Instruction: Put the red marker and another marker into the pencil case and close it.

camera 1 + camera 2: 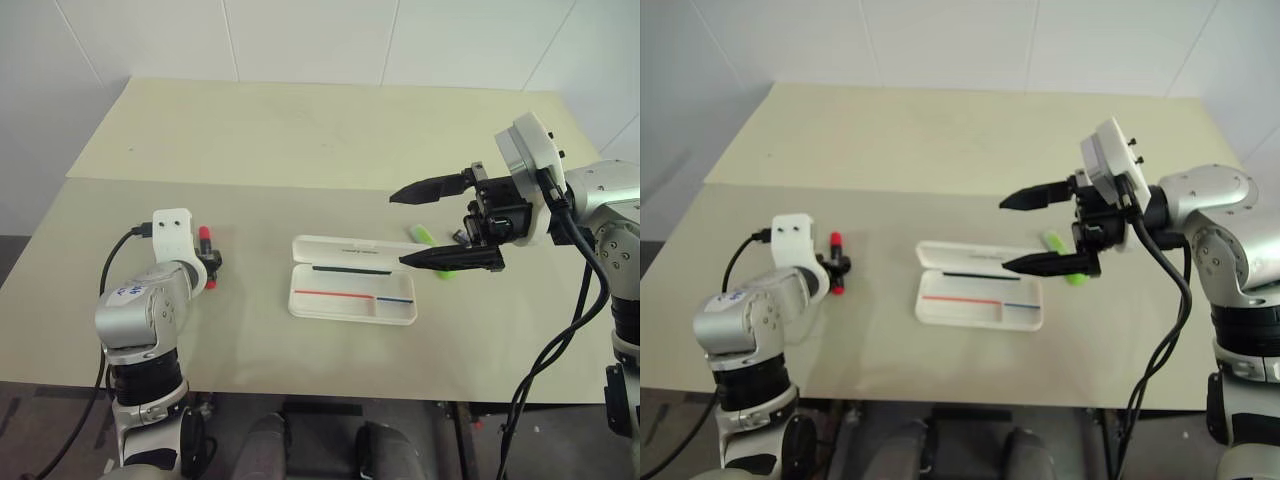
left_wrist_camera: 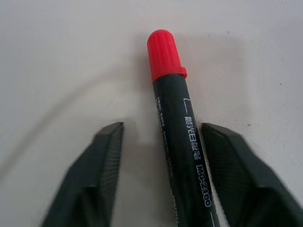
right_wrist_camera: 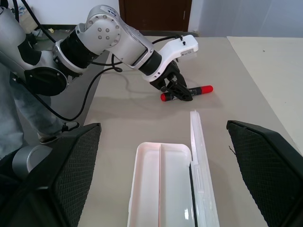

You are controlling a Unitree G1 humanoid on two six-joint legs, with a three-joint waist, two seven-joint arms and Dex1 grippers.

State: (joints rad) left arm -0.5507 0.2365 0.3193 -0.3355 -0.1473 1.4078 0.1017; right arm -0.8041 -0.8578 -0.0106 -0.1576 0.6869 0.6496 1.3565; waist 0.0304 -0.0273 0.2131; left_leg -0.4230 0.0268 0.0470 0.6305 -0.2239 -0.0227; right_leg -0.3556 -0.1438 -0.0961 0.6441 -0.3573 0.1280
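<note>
The red marker [image 2: 180,142] lies on the table at the left, with a red cap and a dark labelled body. My left gripper [image 1: 212,265] is lowered over it, open, one finger on each side with a small gap to each. The white pencil case [image 1: 350,308] lies open mid-table with thin red and blue stripes in its tray and a black one by the lid. Just right of it lies the lime-green highlighter [image 1: 422,236], partly hidden by my right gripper [image 1: 397,230]. That gripper hangs wide open above the case's right end, holding nothing.
The beige table [image 1: 300,140] runs far back to a white wall, with a seam across it. A black cable [image 1: 115,260] loops from my left wrist. In the right wrist view a person's leg [image 3: 19,118] stands beside the table.
</note>
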